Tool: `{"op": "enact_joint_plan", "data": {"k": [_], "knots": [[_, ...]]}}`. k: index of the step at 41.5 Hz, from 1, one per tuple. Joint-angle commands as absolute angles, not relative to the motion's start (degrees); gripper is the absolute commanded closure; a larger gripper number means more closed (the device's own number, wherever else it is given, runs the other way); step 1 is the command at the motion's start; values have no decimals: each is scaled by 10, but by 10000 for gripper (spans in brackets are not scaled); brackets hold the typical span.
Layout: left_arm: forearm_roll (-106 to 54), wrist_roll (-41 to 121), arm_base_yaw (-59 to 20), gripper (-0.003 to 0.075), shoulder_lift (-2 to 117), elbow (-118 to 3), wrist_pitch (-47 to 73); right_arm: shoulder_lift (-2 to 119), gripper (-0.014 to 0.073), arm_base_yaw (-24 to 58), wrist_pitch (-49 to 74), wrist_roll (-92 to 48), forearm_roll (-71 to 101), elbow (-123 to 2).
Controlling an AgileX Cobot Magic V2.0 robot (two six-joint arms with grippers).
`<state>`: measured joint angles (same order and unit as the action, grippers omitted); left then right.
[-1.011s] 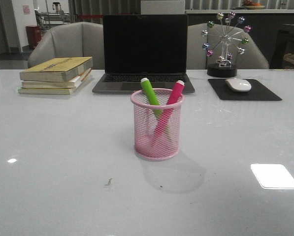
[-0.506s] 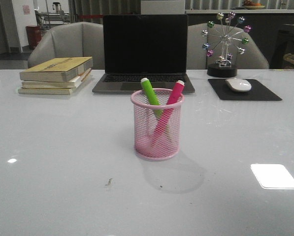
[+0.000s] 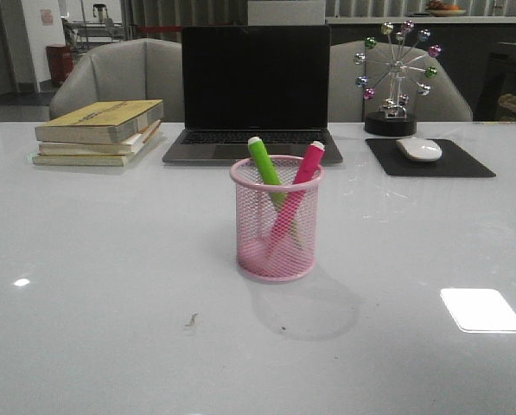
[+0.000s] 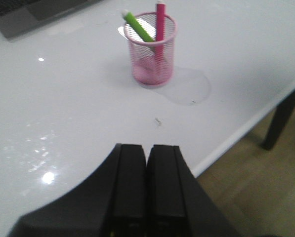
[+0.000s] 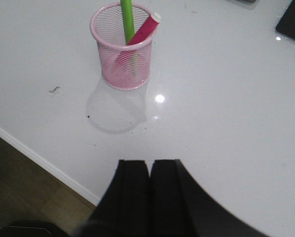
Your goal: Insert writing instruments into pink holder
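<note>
The pink holder [image 3: 276, 220] stands upright in the middle of the white table. Inside it lean the lime green marker [image 3: 264, 164] and the magenta marker [image 3: 302, 173], their pale ends above the rim. The left wrist view shows the holder [image 4: 152, 52] with both markers in it, well ahead of my left gripper [image 4: 147, 148], which is shut and empty near the table's front edge. From the right wrist the holder [image 5: 123, 49] also lies ahead of my right gripper [image 5: 150, 163], shut with nothing in it. Neither arm appears in the front view.
A dark laptop [image 3: 254, 91] stands behind the holder. A stack of books [image 3: 98, 131] lies at the back left. A white mouse [image 3: 418, 149] on a black pad and a ferris-wheel ornament [image 3: 394, 78] sit at the back right. The table's front edge [image 5: 43, 160] runs close to both grippers.
</note>
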<state>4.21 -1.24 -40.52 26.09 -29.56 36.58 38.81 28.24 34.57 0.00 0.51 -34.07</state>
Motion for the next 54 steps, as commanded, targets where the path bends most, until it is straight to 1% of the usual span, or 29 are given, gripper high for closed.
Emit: {"op": "enact_joint_plan", "data": {"k": [1,6,9,13,19,25,29,40,54], "knots": [[51,-16,-347,629,229,-275,252,386,538,278,307,-6,0,-356],[36,-16,-251,629,168,-190,113,386,538,278,307,-6,0,-356],[7,-16,-199,629,128,-139,49,386,538,278,307,-6,0,-356],[-21,-16,-123,629,75,-80,10,386,538,278,307,-6,0,-356],[-30,-16,-53,629,18,-21,-6,386,538,278,307,-6,0,-356],[-30,-16,-30,629,-14,6,-15,386,538,278,307,-6,0,-356],[-30,-16,-28,629,-14,6,-17,386,538,278,308,-6,0,-356],[-30,-16,-43,629,-14,6,-27,386,538,278,307,-6,0,-356],[-30,-16,-43,629,-13,6,-27,386,538,278,307,-6,0,-356]]}}
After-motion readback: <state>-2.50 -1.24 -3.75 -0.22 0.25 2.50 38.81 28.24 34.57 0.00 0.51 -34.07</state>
